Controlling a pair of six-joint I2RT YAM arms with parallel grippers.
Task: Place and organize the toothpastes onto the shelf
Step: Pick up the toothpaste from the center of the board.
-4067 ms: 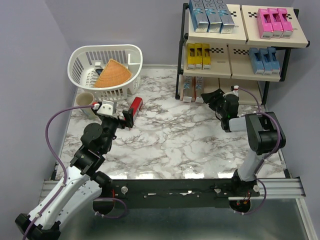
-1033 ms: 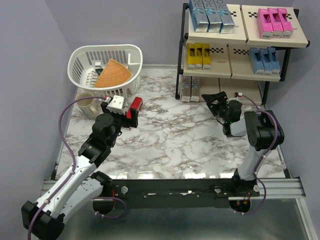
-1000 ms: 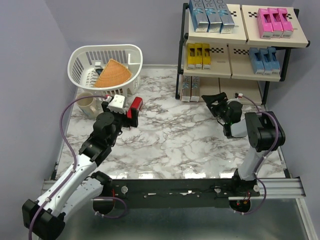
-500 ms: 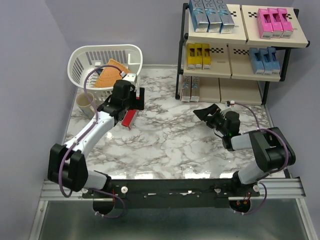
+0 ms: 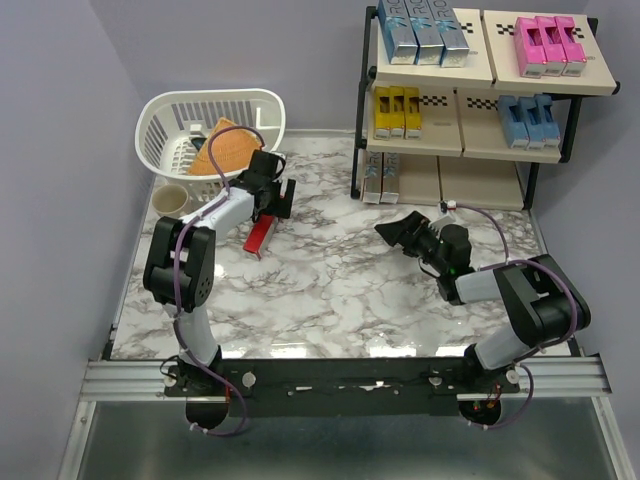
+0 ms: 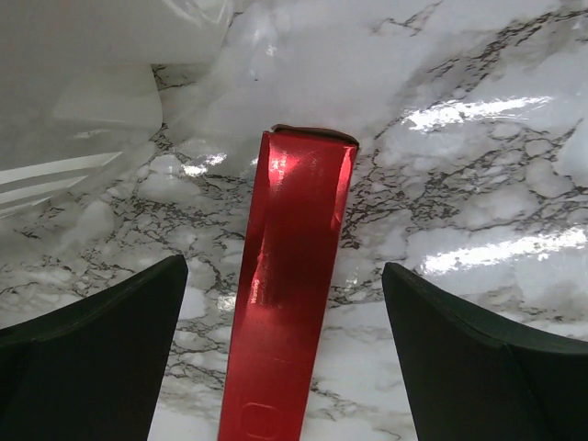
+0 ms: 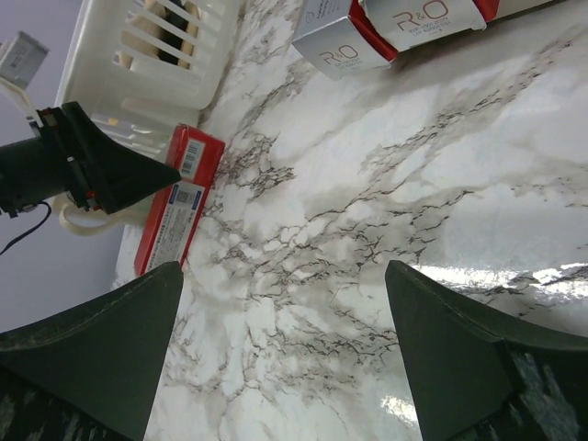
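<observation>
A red toothpaste carton (image 5: 261, 236) lies flat on the marble table in front of the basket. My left gripper (image 5: 273, 205) hovers over its far end, open. In the left wrist view the carton (image 6: 289, 294) runs lengthwise between the spread fingers (image 6: 101, 349) without touching them. My right gripper (image 5: 396, 231) is open and holds nothing, low over the table in front of the shelf (image 5: 485, 132). The shelf holds silver-blue (image 5: 425, 30), pink (image 5: 548, 45), yellow (image 5: 396, 112), light blue (image 5: 528, 120) and white-and-red cartons (image 5: 382, 180). The right wrist view shows the red carton (image 7: 179, 211) far left.
A white plastic basket (image 5: 165, 120) with an orange cloth-like thing (image 5: 225, 148) in it stands at the back left. A beige cup (image 5: 168, 200) sits just in front of it. The shelf's black frame leg (image 5: 356, 150) stands to the right of the left gripper.
The left arm has stretched forward and the gripper now sits over the red carton, which lies a little nearer than before. The right gripper has drawn back from the shelf, toward the table's middle.
</observation>
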